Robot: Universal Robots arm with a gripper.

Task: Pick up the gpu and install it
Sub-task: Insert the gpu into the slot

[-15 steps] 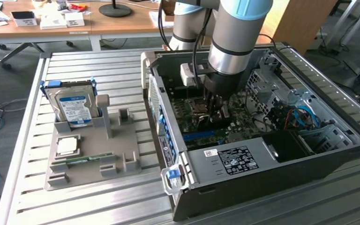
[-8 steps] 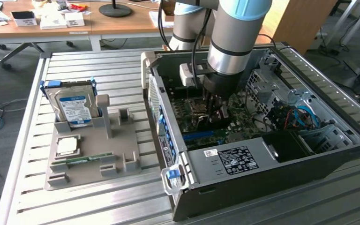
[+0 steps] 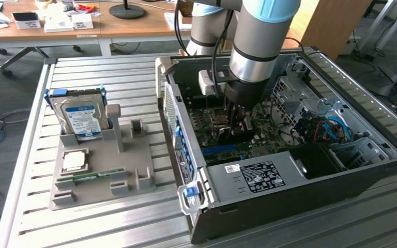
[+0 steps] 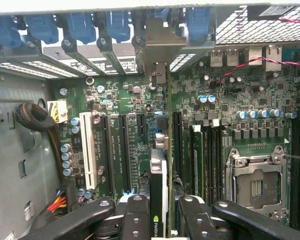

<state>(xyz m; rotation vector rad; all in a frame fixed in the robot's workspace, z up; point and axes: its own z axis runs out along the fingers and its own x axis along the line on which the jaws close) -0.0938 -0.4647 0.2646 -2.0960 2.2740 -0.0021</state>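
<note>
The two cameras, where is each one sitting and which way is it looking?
Exterior view: sits off the arm, above the slatted table, looking down at the open computer case and a grey holder with a hard drive; the arm reaches into the case.
Wrist view: sits on the wrist, looking past the tool onto the motherboard; the tool's black fingers grip the gpu edge-on.
Shared: both see the motherboard inside the case.

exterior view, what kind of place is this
Probably a robotics lab or workshop: an open computer case on a slatted metal table, a parts fixture holding a hard drive, and office desks behind.
</note>
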